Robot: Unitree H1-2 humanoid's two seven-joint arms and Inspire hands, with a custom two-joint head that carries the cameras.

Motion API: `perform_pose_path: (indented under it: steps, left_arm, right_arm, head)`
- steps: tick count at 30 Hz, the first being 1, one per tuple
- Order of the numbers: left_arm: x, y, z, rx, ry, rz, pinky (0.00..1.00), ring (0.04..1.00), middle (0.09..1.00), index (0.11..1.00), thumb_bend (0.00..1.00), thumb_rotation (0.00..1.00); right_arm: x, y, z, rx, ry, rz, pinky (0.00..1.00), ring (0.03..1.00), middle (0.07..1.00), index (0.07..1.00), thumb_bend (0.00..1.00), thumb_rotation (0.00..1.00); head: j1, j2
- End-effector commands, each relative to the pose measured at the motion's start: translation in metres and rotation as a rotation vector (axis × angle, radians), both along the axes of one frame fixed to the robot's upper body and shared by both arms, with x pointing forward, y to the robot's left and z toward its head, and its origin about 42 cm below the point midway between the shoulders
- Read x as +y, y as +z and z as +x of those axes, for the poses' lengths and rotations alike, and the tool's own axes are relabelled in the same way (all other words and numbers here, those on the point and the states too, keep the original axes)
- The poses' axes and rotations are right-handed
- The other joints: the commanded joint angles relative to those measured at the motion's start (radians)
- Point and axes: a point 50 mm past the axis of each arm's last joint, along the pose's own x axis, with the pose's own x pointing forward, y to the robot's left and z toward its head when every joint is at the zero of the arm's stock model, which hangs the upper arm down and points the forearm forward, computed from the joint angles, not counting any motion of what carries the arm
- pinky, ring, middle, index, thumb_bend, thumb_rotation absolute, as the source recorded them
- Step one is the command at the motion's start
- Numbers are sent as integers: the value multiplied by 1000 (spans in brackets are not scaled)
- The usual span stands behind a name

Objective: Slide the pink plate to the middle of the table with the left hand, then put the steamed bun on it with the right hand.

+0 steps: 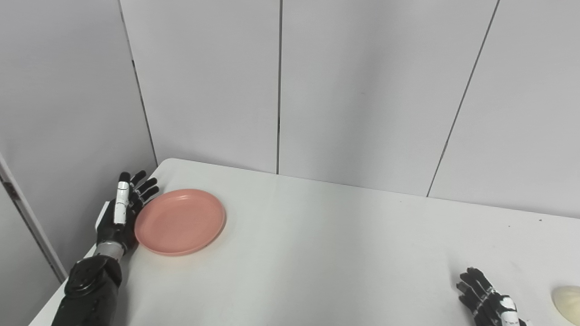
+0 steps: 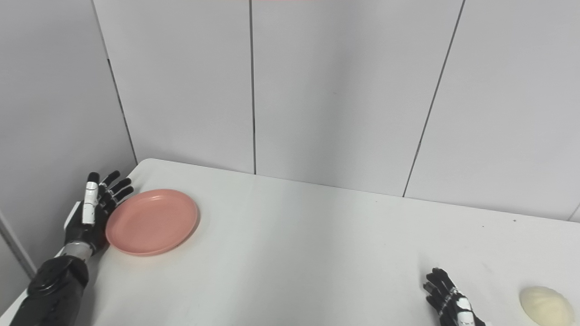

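1. Left eye view: pink plate (image 1: 180, 221) sits at the far-left end of the white desk (image 1: 326, 253), close to the left edge, nowhere near the middle. Left hand (image 1: 122, 213) stands edge-on just outside the plate's left rim, fingers (image 1: 144, 186) straight and spread, holding nothing; looks like it touches the rim, contact not certain
2. Same view: right hand (image 1: 487, 299) is low at the bottom right, partly cut by the frame, fingers apart, empty. Steamed bun (image 1: 567, 303) lies on the desk just right of it, clipped by the picture's right edge, not touched
3. Right eye view: same layout. Plate (image 2: 152, 222), left hand (image 2: 93, 210) beside its left rim, right hand (image 2: 451, 301) at the bottom, open and idle
4. Difference between views: the right eye shows the whole bun (image 2: 546, 305), a pale cream dome with a clear gap of desk between it and the right hand. The left eye shows only its left part
5. Progress, my read: nothing is done yet. The push looks set up, palm facing the plate. Left: slide plate to centre, then grasp bun and place it on the plate
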Motion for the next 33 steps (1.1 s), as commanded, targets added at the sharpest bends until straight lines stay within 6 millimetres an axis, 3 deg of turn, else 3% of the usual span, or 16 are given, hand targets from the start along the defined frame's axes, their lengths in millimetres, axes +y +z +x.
perform_pose_path:
  steps: [1,10,18,27,33]
  left_arm:
    - [-7,17,9,-55,-44,2,845,878,856,859,915,882]
    - [-33,31,21,-85,-108,-19,813,841,814,848,925,879]
    - [-59,34,33,-74,-180,7,801,855,832,844,921,891]
    - [-95,38,41,-31,-196,-28,816,866,847,979,851,872]
    - [-127,34,45,-3,-212,-42,833,864,841,999,842,863]
  right_arm:
    - [0,0,-3,4,-1,3,935,888,885,881,699,1000]
    - [7,2,-2,10,-2,17,944,896,884,881,693,1000]
    - [10,4,-2,12,-9,5,943,897,891,884,666,989]
    - [18,4,-1,22,-21,22,930,876,876,875,662,974]
    - [21,4,-1,13,-15,11,922,870,873,882,692,969]
  head:
    - [-1,0]
    - [-16,4]
    - [-34,10]
    - [-51,19]
    - [-78,38]
